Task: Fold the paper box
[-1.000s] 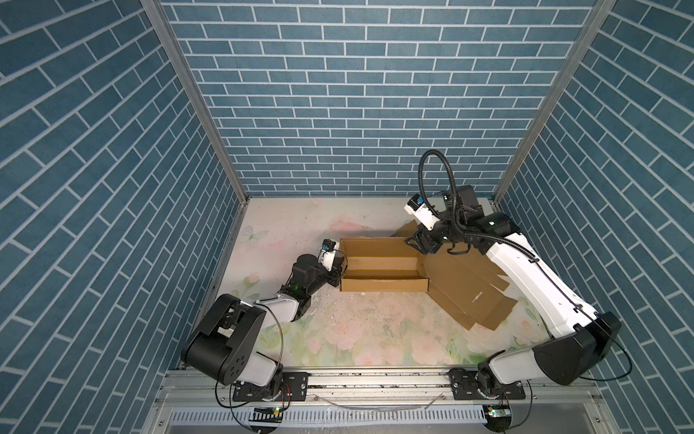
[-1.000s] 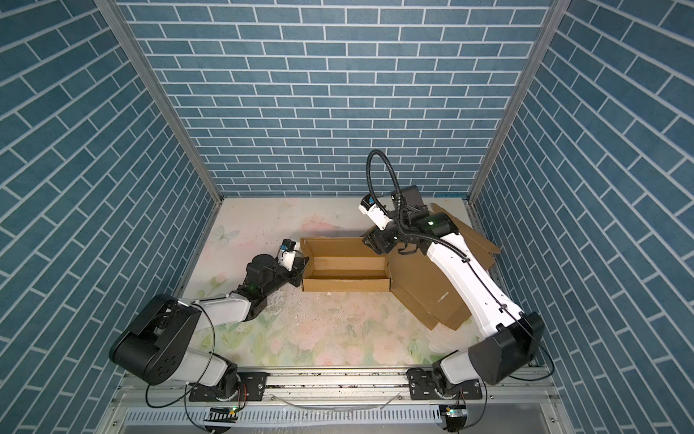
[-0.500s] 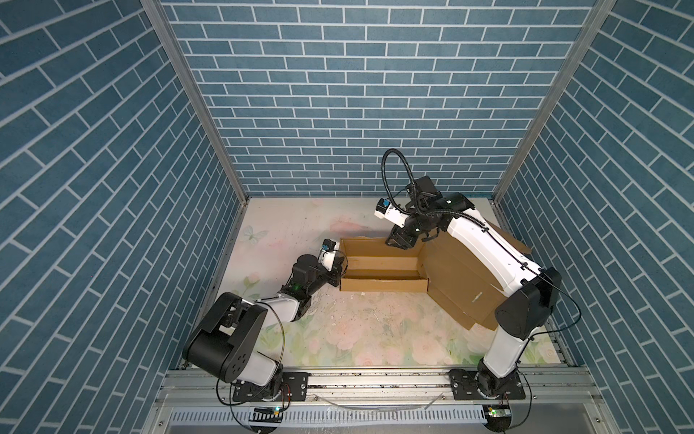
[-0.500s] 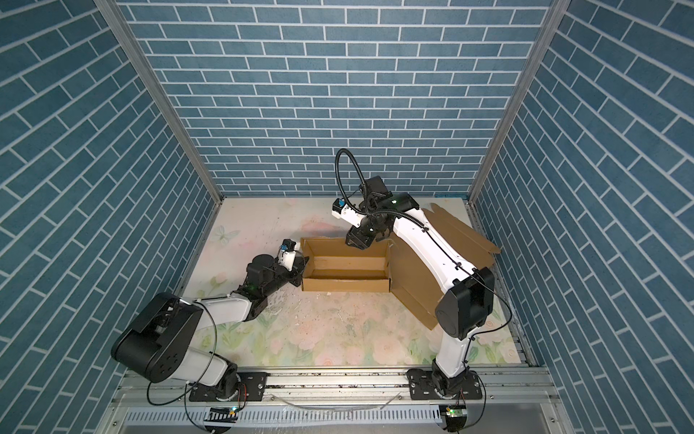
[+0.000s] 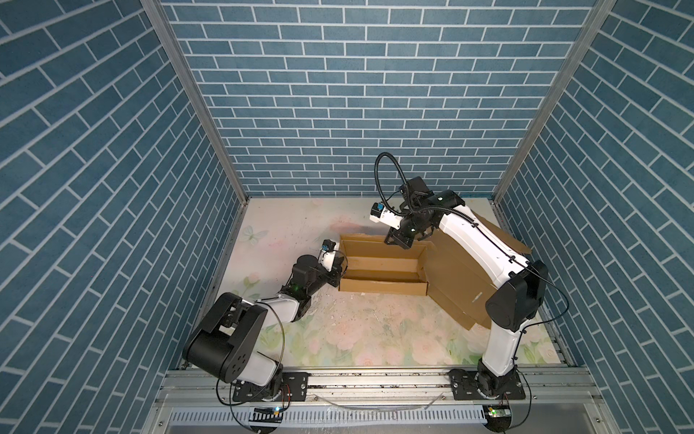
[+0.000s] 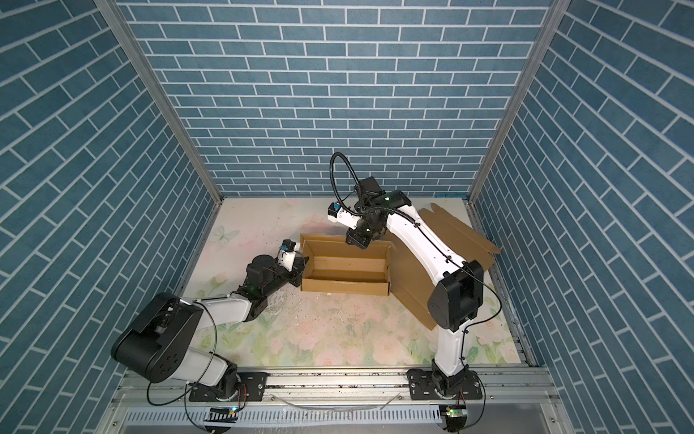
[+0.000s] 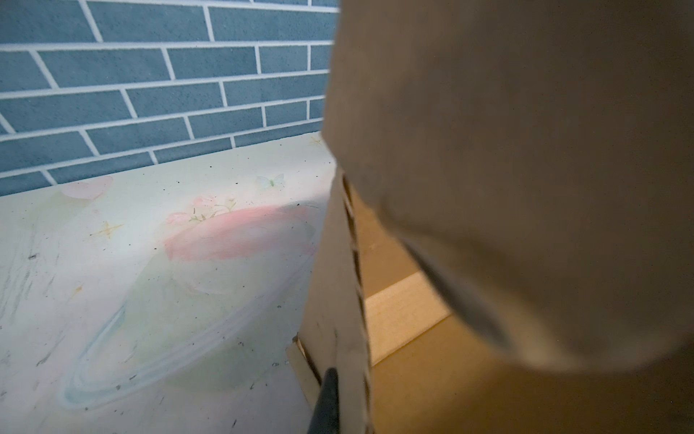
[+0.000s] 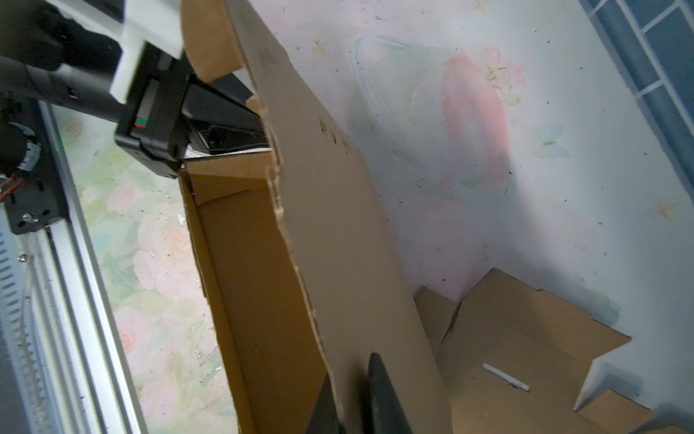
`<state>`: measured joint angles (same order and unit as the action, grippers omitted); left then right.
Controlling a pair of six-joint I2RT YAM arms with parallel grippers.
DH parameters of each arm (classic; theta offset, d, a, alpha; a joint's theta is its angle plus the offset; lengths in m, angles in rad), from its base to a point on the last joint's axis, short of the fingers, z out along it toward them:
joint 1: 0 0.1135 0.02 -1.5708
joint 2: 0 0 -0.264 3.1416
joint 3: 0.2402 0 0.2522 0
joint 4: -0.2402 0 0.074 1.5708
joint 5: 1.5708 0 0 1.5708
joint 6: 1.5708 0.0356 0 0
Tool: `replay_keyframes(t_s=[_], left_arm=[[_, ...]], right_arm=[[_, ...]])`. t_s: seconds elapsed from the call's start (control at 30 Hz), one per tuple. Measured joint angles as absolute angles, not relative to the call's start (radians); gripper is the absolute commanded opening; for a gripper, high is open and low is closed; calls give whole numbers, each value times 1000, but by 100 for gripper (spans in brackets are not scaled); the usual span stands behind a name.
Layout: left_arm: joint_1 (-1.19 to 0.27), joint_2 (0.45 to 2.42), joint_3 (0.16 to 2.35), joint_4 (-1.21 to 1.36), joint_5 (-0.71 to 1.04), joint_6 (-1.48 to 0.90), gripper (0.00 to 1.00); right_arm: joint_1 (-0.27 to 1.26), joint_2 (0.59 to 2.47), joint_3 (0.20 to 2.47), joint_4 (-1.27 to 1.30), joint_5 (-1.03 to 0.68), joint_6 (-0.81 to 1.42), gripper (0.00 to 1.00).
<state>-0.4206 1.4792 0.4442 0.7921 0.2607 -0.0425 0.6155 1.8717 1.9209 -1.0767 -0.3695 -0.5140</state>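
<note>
A brown corrugated cardboard box, half built into an open tray, stands mid-way across the floral-printed desk, its long sides parallel to the blue brick-patterned back wall. The left hand is clamped on the tray's short end wall; the left wrist view shows one dark finger pressed flat against the cardboard. The right hand pinches the long panel nearest the back wall, and its fingers close on either side of the panel's ragged upper edge. A broad, creased lid flap spreads open over the desk at the tray's other end, away from the left hand, so most of the folding appears to lie ahead. The step in hand looks to be bringing that long panel square. It would go best with the left hand acting only as an anchor, while the right hand swings the panel about its bottom crease rather than pulling it toward the back wall. A slow, even turn should spare the frayed edge and stop the tray from sliding or twisting.
</note>
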Motion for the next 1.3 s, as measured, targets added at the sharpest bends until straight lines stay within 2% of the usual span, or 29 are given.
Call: replay_keyframes(t_s=[0.17, 0.37, 0.5, 0.73, 0.97, 1.3], left_arm=[[-421, 1471, 434, 796, 247, -41, 0], [-424, 1449, 405, 801, 233, -43, 4], [-424, 1437, 388, 802, 222, -51, 10], [-424, 1393, 357, 785, 188, -68, 21], [-424, 1257, 347, 688, 145, -83, 30], [-424, 967, 363, 379, 30, -107, 34]], right_arm=[[616, 1854, 1888, -1077, -407, -514, 6], [628, 1719, 1656, -905, -434, -474, 3], [645, 1649, 1541, -792, -429, -441, 1], [661, 1617, 1465, -715, -422, -417, 0], [664, 1617, 1435, -669, -411, -415, 0], [696, 1617, 1362, -605, -373, -382, 0]])
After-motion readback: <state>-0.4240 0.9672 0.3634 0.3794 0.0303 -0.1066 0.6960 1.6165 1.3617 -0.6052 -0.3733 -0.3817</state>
